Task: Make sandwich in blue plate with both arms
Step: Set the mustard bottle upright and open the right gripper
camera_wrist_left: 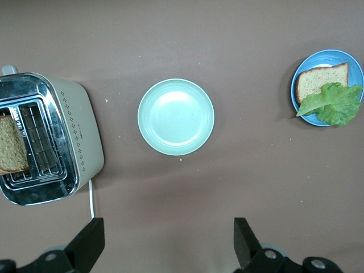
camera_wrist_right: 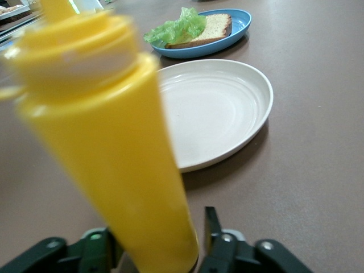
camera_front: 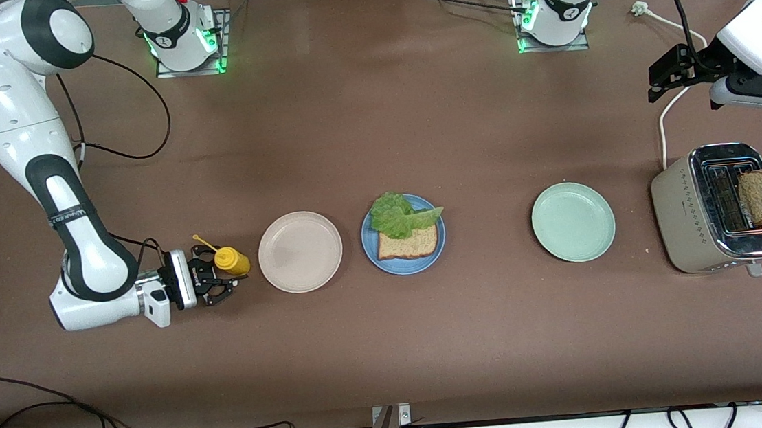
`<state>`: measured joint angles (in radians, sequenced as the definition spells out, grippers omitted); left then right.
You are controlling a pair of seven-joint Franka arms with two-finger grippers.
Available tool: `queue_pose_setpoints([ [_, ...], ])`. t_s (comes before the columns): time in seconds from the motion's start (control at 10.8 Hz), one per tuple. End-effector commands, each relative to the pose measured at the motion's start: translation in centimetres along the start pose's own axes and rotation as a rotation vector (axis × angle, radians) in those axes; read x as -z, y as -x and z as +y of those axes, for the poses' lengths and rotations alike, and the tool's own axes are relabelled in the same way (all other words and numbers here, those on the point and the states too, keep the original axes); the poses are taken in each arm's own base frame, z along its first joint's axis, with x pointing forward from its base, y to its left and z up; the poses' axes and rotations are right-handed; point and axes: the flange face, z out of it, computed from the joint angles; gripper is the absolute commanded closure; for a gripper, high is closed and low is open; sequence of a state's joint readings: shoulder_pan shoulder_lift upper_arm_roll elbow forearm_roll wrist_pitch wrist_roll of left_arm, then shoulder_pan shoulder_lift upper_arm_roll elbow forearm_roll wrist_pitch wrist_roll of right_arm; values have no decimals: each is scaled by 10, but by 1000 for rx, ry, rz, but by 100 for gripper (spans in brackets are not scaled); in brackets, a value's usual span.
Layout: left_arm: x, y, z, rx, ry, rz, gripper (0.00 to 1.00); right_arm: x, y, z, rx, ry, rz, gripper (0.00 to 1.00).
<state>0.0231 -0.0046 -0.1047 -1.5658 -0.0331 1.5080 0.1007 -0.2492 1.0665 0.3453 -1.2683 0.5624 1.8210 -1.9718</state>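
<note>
Beside the beige plate (camera_front: 300,251), right gripper (camera_front: 216,283) straddles the mustard bottle (camera_front: 230,260), grip unclear; left gripper (camera_front: 667,75) hangs spread above the toaster (camera_front: 688,215)

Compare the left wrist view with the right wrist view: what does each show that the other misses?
Only the left wrist view shows the toaster with a bread slice in its slot, the mint-green plate and the open left claw.

Only the right wrist view shows the yellow mustard bottle standing between the fingers of the right claw, and the beige plate beside it.

Both show the blue plate carrying one bread slice with lettuce on it.
</note>
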Motion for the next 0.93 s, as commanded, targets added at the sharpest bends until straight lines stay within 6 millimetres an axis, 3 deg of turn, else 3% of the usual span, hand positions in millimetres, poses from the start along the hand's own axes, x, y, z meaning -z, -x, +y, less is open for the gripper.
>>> queue_pose_setpoints([
  [0.0, 5, 0, 0, -2, -7, -7, 0, 4, 2, 5, 58, 26, 37, 0],
  [0.37, 5, 0, 1, -2, -7, -9, 0, 25, 8, 5, 142, 45, 2, 0],
  [0.65, 5, 0, -7, 11, -6, -9, 0, 52, 43, -8, 205, 33, -67, 0],
  [0.83, -1, -2, -23, 37, -4, -18, 0, 68, 60, -18, 205, 11, -97, 0],
])
